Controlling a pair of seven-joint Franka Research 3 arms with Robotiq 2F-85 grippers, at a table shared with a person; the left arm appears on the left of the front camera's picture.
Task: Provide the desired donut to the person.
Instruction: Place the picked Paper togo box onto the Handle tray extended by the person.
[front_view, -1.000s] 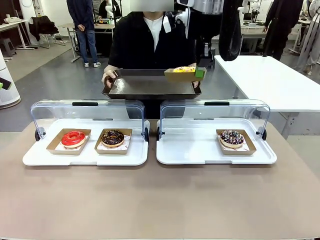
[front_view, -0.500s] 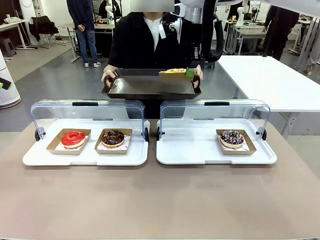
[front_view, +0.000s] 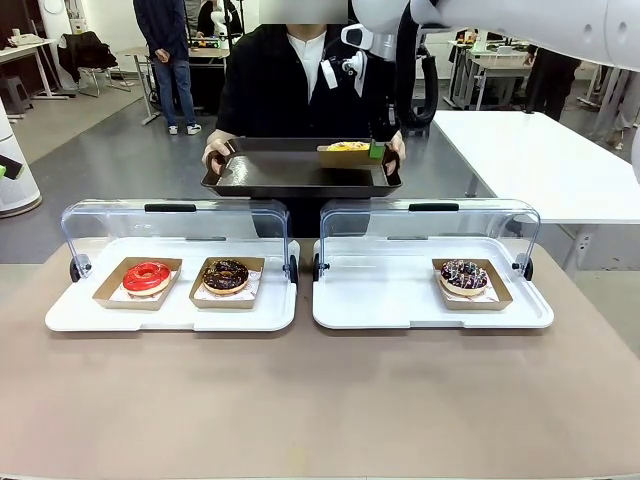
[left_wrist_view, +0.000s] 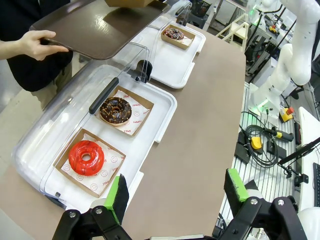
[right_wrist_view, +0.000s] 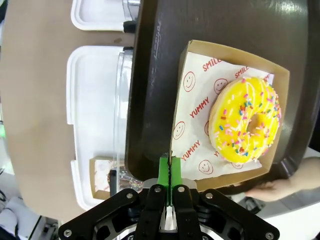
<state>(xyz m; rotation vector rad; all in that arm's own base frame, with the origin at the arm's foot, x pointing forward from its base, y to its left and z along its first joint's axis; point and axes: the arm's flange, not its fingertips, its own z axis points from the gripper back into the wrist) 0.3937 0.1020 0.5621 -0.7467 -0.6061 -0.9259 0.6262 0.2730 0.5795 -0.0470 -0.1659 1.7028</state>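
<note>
Basically right gripper (right_wrist_view: 169, 172) pinched the donut box (right_wrist_view: 200, 135) just above the brown tray (front_view: 285, 170) past raised clear lids (front_view: 175, 225), left gripper (left_wrist_view: 177, 189) gaped over tan table (front_view: 320, 400).

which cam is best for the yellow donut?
Right wrist view: yellow donut seen from above, close, sprinkles clear. Front view: small, edge-on just above the tray. Left wrist view: side of its carton at the top edge.
</note>
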